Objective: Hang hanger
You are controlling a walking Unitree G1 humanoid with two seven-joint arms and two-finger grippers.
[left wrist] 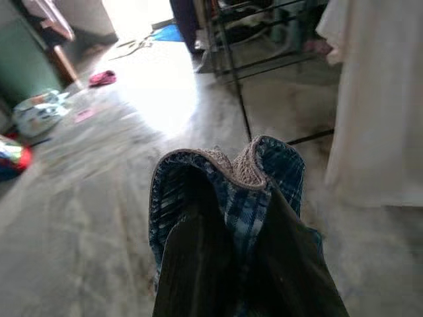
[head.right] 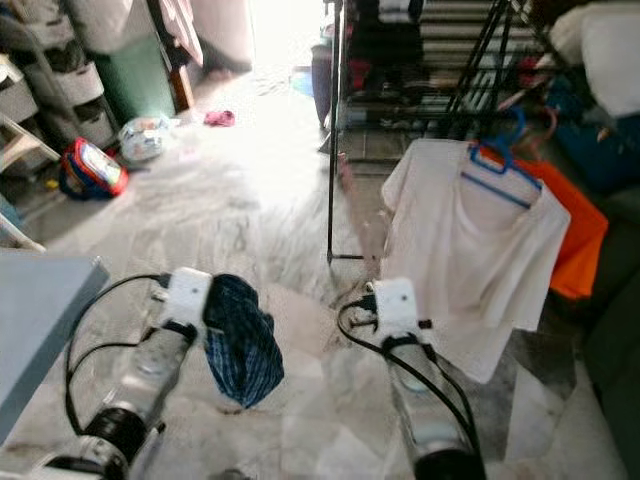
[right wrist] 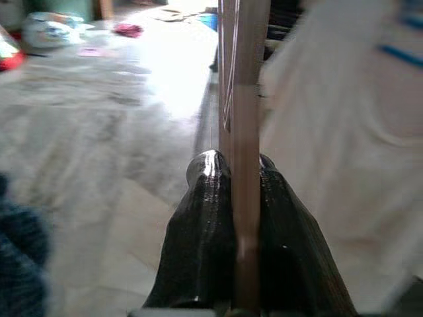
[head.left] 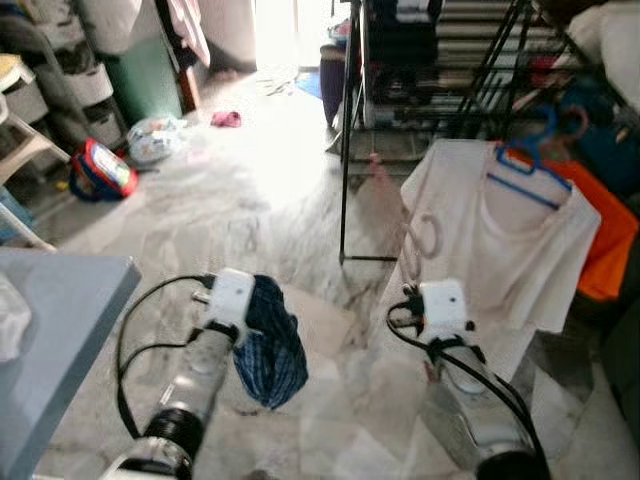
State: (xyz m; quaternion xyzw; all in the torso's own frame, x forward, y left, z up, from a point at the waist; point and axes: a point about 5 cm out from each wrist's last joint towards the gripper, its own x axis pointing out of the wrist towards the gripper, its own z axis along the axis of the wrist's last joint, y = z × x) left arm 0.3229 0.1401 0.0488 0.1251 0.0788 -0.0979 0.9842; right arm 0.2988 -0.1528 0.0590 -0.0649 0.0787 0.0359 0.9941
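My right gripper (right wrist: pixel 236 162) is shut on a pale pink hanger (right wrist: pixel 244 99), which stands up from the fingers in front of me; its curved hook (head.left: pixel 424 236) shows in the left eye view. In my left gripper (left wrist: pixel 238 205), shut, is a blue plaid cloth (head.left: pixel 270 340) that drapes down over the fingers. A white T-shirt (head.left: pixel 510 240) hangs on a blue hanger (head.left: pixel 530 175) to the right, just past the right gripper. The upright of a black drying rack (head.left: pixel 347 150) stands ahead, between the two arms.
An orange cloth (head.left: pixel 610 240) lies behind the T-shirt at the right. The corner of a grey table (head.left: pixel 50 320) juts in at the near left. A red bag (head.left: pixel 100 170) and scattered items lie on the marble floor (head.left: pixel 250 210) at the far left.
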